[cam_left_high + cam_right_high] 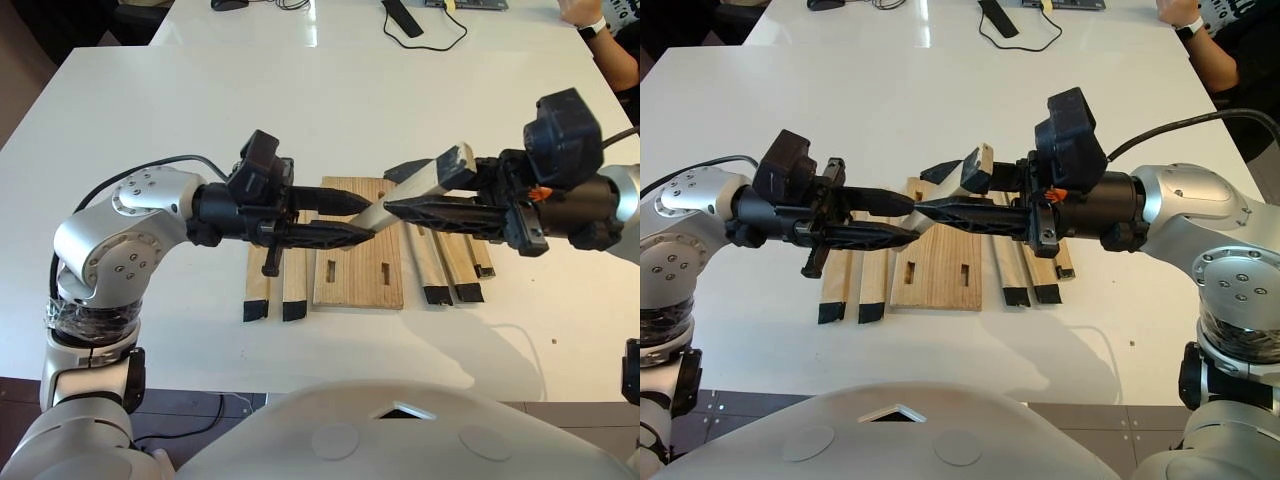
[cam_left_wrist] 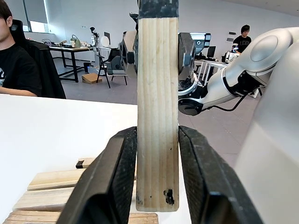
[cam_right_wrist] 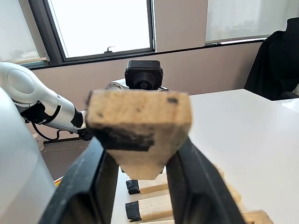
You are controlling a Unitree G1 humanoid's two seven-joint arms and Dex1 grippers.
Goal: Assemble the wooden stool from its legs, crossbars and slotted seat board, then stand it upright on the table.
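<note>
A wooden crossbar (image 1: 425,180) with a black-capped end hangs tilted in the air over the slotted seat board (image 1: 350,285), which lies flat on the white table (image 1: 150,150). My left gripper (image 1: 365,218) is shut on the crossbar's lower end, as the left wrist view shows (image 2: 157,140). My right gripper (image 1: 395,212) comes in from the opposite side and is shut on the same crossbar (image 3: 140,154). The two sets of fingertips nearly meet above the board.
Two wooden pieces (image 1: 258,295) (image 1: 295,290) lie left of the board, and three more (image 1: 432,270) lie to its right, all with black ends. A black cable (image 1: 425,30) and small dark items lie on the far table.
</note>
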